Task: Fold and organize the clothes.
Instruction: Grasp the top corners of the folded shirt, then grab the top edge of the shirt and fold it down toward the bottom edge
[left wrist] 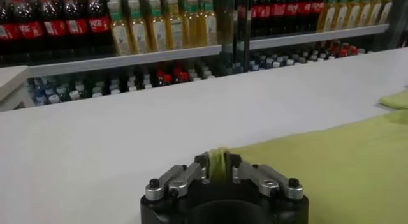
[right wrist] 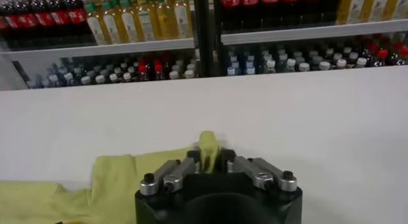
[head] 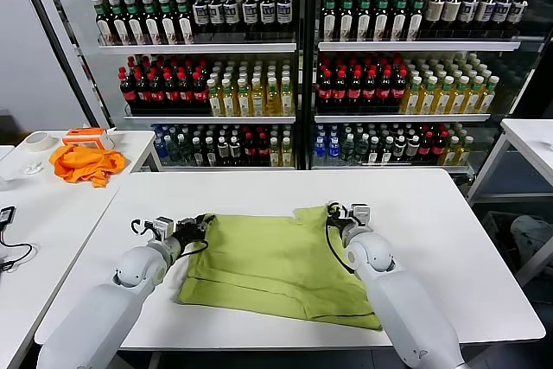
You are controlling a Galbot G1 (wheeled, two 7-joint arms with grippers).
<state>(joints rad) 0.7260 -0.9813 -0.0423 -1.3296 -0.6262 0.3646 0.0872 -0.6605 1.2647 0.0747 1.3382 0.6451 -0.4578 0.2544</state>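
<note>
The clothes, one light yellow-green T-shirt [head: 276, 265], lie spread on the white table [head: 449, 239] in the head view. My left gripper [head: 204, 220] is at the shirt's far left corner, shut on a pinched fold of its fabric [left wrist: 217, 163]. My right gripper [head: 333, 211] is at the far right corner, shut on another fold of the shirt [right wrist: 208, 145]. Both pinches sit low, close to the tabletop. The shirt's near edge lies flat toward the table's front.
A bright orange cloth [head: 84, 164], a tape roll [head: 37, 140] and an orange-white tool [head: 86, 136] lie on the left side table. Behind the table stand shelves of bottles [head: 294, 66]. Another white table [head: 531, 140] stands at the right.
</note>
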